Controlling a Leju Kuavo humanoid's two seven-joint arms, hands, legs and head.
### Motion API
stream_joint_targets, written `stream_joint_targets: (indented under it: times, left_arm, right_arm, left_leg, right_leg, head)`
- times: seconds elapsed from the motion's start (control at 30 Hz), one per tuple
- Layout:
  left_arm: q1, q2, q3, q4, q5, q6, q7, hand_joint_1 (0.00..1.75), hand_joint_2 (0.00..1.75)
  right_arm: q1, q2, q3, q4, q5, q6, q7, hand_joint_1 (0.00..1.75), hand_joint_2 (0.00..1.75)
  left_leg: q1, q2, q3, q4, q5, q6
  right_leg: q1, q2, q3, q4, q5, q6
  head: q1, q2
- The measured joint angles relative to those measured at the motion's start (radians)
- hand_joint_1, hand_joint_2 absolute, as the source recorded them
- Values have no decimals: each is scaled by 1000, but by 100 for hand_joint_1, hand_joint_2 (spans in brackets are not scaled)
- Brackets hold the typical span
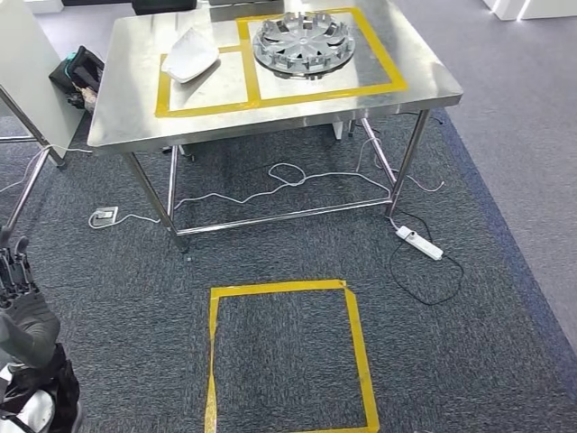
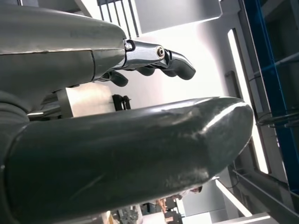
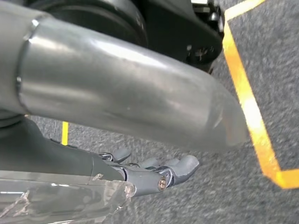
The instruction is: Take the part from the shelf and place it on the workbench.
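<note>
We look down on a steel workbench standing on grey carpet, its top marked with two yellow tape rectangles side by side. In the larger, right-hand rectangle lies a round silver wheel-cover part, flat on the surface. In the smaller rectangle to its left lies a white angular part, tilted slightly, with one edge reaching over the tape border.

Under the bench white cables trail over the carpet to a power strip near the right leg and a small socket box near the left. Closer to us a yellow tape square is marked on the floor. A black bag sits on the floor past the bench's left end.

Our left hand shows at the lower left of the head view, low beside the body. In the left wrist view its fingers are extended, apart from the thumb, and it holds nothing. Our right hand hangs over the carpet, its fingers likewise stretched out with nothing between them and the thumb, near a line of yellow floor tape
</note>
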Motion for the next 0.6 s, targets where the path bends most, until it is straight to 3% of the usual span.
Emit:
stream_joint_targets:
  times: [0.07,0.13,0.17,0.23,0.3,0.33,0.37,0.4,0.47,0.53,0.6]
  left_arm:
    - [-4,0,0,0,0,-2,0,0,0]
    - [-5,-1,0,0,0,-3,0,0,0]
    - [-5,-1,0,0,0,-3,0,0,0]
    - [-6,0,0,0,0,-5,0,0,0]
    - [-5,0,1,0,0,-6,0,0,0]
    - [-5,0,2,0,0,-6,0,0,0]
    - [-4,-1,2,0,-1,-5,0,0,0]
    - [-3,-1,2,0,-2,-4,0,0,0]
    - [-2,-1,2,0,-7,0,0,0,0]
    - [-1,-1,2,-2,-12,6,0,0,0]
    - [0,-1,2,-3,-16,11,0,0,0]
  right_arm:
    - [-1,0,0,0,-1,0,0,0,0]
    - [1,0,0,0,-2,0,0,0,0]
    - [3,0,0,0,-2,0,0,0,0]
    - [6,0,1,1,-2,1,1,0,0]
    - [8,0,2,1,0,2,1,0,0]
    - [7,0,2,1,0,2,1,0,0]
    - [7,0,2,1,1,2,0,0,0]
    - [8,0,2,1,1,1,-1,0,0]
    - [8,0,3,1,3,-5,-6,0,0]
    - [6,0,4,1,6,-14,-14,0,0]
    - [4,0,6,1,7,-20,-19,0,0]
  left_leg:
    - [-4,0,59,-93,-13,12]
    - [-6,0,53,-107,-7,25]
    - [-5,1,45,-107,1,33]
    - [-2,3,26,-109,21,45]
    - [-2,3,1,-108,40,49]
    - [-3,2,-13,-108,51,49]
    - [-3,2,-26,-108,60,47]
    - [-2,2,-38,-107,69,45]
    - [-2,2,-55,-106,84,38]
    - [-4,2,-65,-101,95,27]
    - [-5,2,-70,-97,104,17]
  right_leg:
    - [2,-1,-13,4,17,9]
    - [1,-1,-20,4,31,22]
    - [0,-1,-28,11,21,28]
    - [-3,1,-59,82,-49,41]
    - [-5,1,-103,222,-140,49]
    - [-6,1,-116,282,-161,51]
    - [-6,1,-113,312,-157,52]
    - [-7,1,-90,302,-135,52]
    - [-9,1,11,177,-89,52]
    - [-8,3,108,34,-95,45]
    - [-4,6,131,-13,-111,31]
  head:
    - [1,0]
    - [1,0]
    - [1,0]
    - [5,0]
    - [7,0]
    - [7,0]
    - [7,0]
    - [7,0]
    - [7,0]
    - [7,0]
    - [6,0]
